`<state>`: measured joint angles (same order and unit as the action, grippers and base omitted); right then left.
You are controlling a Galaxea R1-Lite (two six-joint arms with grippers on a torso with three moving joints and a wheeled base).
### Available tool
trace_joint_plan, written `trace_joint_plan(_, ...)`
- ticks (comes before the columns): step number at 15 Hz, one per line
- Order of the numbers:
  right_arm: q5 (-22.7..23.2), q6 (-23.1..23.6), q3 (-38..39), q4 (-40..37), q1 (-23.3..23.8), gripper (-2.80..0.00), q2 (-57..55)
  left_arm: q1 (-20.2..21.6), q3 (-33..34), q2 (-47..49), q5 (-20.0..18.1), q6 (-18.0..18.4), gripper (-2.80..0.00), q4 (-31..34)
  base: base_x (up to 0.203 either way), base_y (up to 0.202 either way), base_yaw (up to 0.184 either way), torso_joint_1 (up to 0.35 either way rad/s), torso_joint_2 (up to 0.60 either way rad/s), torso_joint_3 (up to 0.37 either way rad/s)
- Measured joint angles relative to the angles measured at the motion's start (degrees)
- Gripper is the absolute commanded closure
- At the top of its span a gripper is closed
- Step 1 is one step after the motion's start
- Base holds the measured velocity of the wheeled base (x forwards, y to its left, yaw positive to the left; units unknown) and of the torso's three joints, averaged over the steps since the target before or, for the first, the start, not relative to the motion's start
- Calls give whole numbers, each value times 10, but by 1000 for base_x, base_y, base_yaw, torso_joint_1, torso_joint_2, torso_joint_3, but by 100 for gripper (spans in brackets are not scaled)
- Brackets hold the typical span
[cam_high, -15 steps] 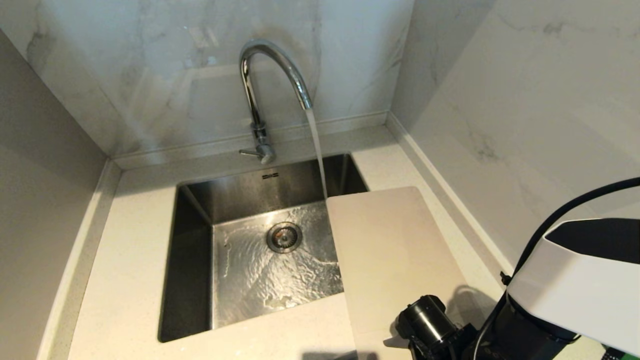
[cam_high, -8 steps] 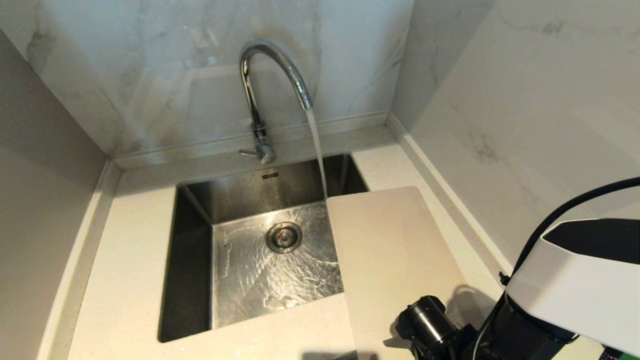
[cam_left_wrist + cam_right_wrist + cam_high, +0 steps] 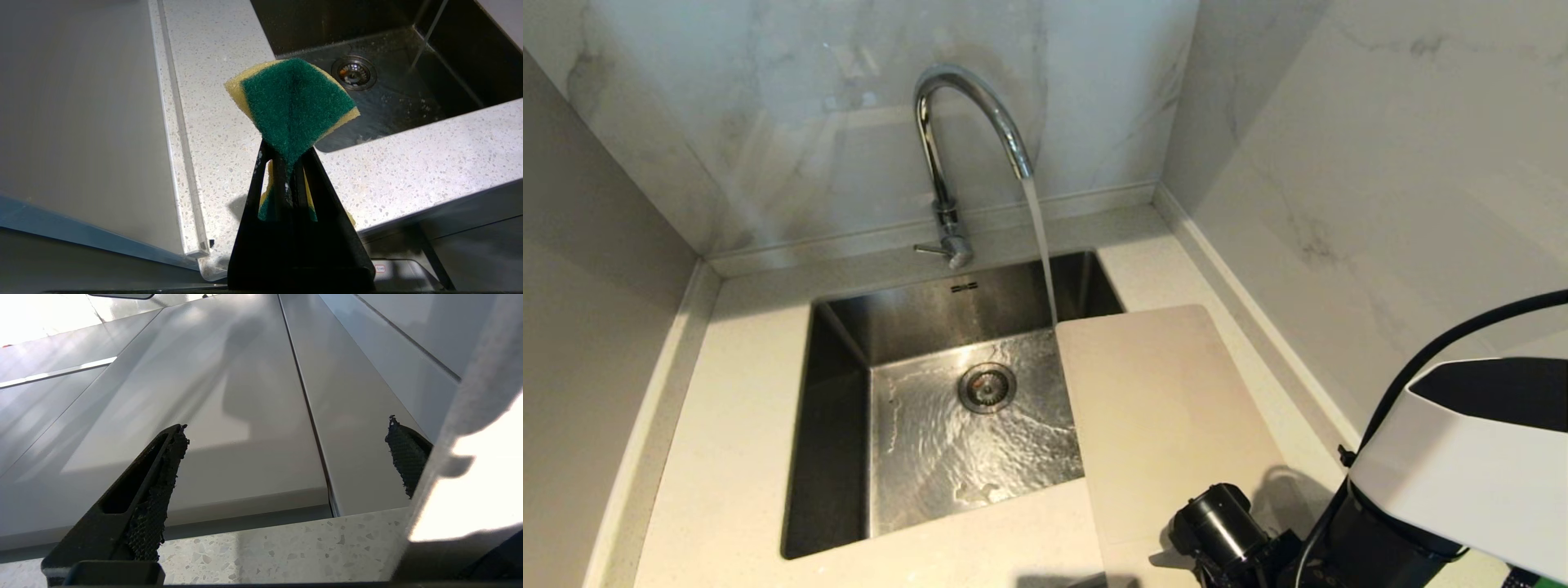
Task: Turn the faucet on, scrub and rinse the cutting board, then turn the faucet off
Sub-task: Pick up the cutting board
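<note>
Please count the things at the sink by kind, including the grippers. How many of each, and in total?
Faucet: 1
Cutting board: 1
Sponge: 1
Sink: 1
Grippers: 2, the left gripper shut on the sponge, the right gripper open
Total: 6

The faucet (image 3: 947, 163) stands at the upper centre of the head view, behind the sink (image 3: 841, 408), which fills the middle of the frame, sunk into the countertop (image 3: 727, 425). The cutting board (image 3: 1168, 408) lies right of centre, partly on the countertop, its left edge overhanging the sink. The drain (image 3: 987, 387) sits in the sink floor.
</note>
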<state>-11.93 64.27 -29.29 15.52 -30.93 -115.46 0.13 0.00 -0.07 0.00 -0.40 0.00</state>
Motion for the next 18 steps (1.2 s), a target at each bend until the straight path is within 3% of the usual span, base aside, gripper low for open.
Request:
trace_joint_plan(4, 0, 0, 13, 51, 0, -280, -8, 0, 0, 0, 0, 0, 0, 0, 0, 0, 0, 0, 0, 0)
trace_joint_plan(18, -1, 0, 24, 58, 0, -280, -13, 0, 0, 0, 0, -1, 0, 0, 0, 0, 0, 0, 0, 0)
